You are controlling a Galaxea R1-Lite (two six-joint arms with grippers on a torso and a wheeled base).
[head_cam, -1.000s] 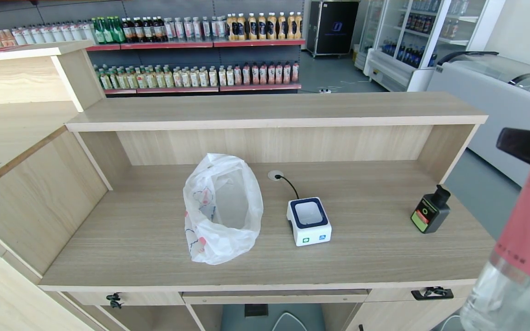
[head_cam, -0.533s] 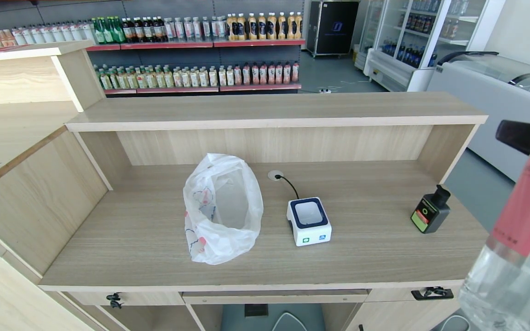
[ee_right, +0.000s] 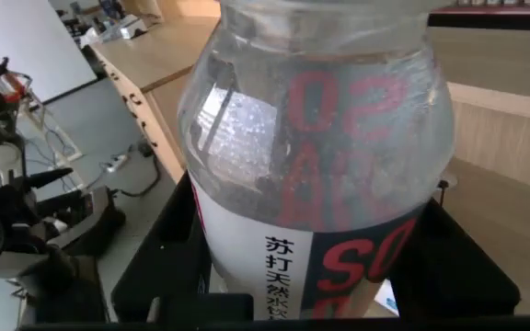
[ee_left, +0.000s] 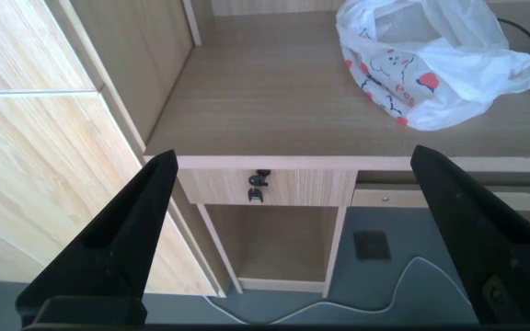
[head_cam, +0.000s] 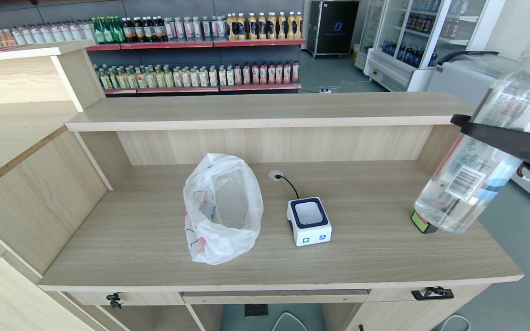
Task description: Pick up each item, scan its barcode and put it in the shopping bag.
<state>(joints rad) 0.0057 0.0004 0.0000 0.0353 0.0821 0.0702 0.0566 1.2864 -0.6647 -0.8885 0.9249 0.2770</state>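
Counter [head_cam: 361, 257]: pale wood, with a raised ledge along the back and drawers under the front edge.

Shopping bag [head_cam: 223, 207]: white plastic with red and blue print. It lies left of centre on the counter, mouth open toward me and slumped.

Bottle [head_cam: 476, 174]: clear, with a red-and-white label. It is held in the air over the right end of the counter, tilted so the cap points up and to the right and the base points down. Its barcode panel faces the head camera. It is well apart from both scanner and bag.

Right gripper [head_cam: 499, 133]: my jaws pinch the bottle across its middle. One black finger [head_cam: 518, 145] crosses the front of the label. From the wrist, the fingers flank the bottle on both sides [ee_right: 311, 267].

Left gripper [ee_left: 293, 248]: jaws spread wide, holding nothing. It is held back in front of the counter's left end, pointing nearly level toward it.

Scanner [head_cam: 308, 221]: a white box with a blue-framed window facing up. It sits just right of the bag, not touching it.

Dark item with green-and-red label [head_cam: 420, 220]: on the counter's right side, mostly hidden behind the bottle's base.

Cable [head_cam: 290, 186]: black, running from the scanner back to a round port in the countertop.
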